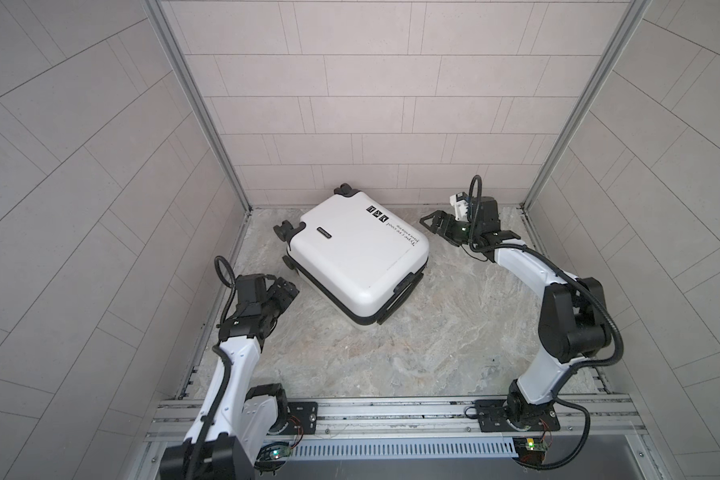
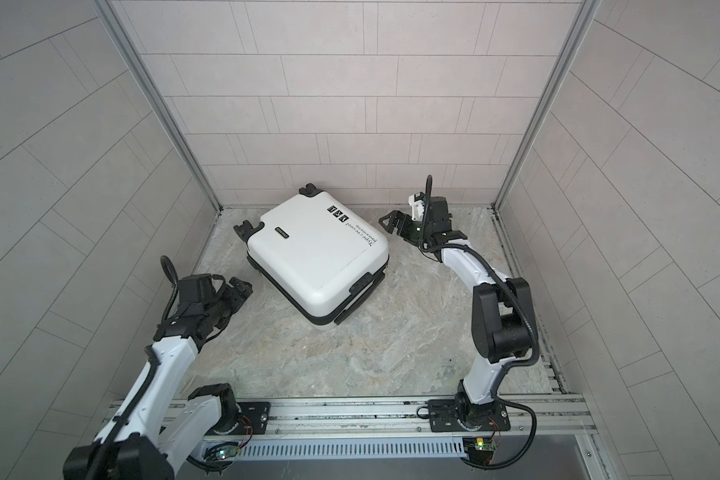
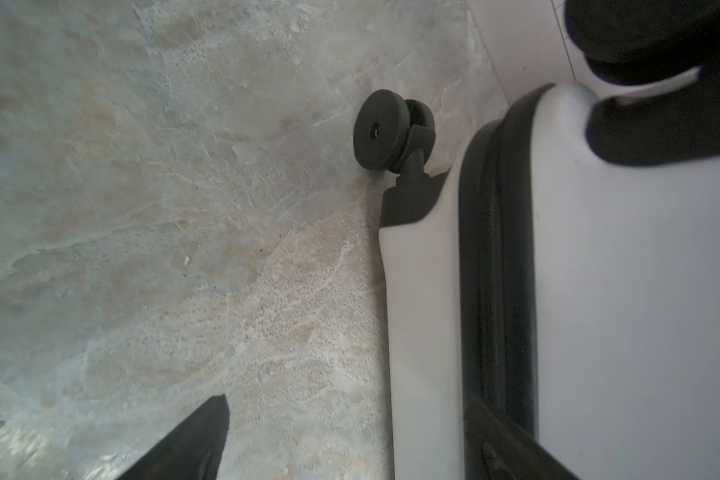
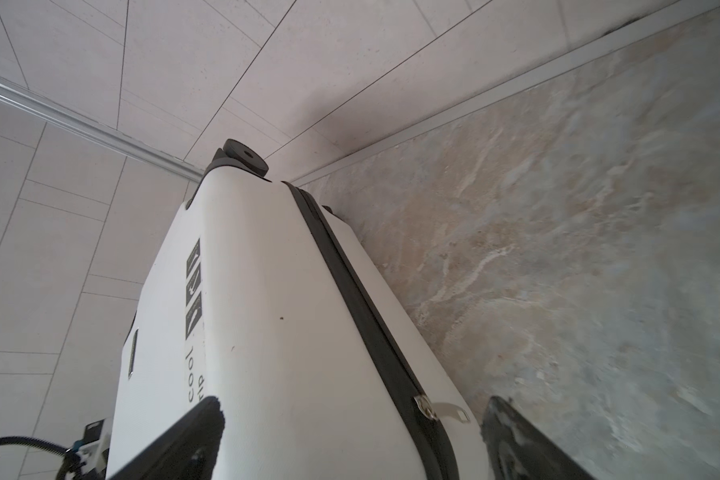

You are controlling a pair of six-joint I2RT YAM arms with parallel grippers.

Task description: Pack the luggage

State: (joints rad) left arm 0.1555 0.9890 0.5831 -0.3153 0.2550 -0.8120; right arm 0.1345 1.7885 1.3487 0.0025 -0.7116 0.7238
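Lying diagonal, luggage (image 1: 356,257), wheels (image 1: 285,229) far-left.

Both top views look steeply down over the whole worktop (image 1: 391,353); each wrist view faces the luggage (image 3: 620,291) closely.

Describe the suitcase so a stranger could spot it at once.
On the stone-patterned floor, close to the tiled back wall, the suitcase lies flat between the left gripper and the right gripper. It alone is a white hard shell, with black wheels, a black zipper band and three small black square icons.
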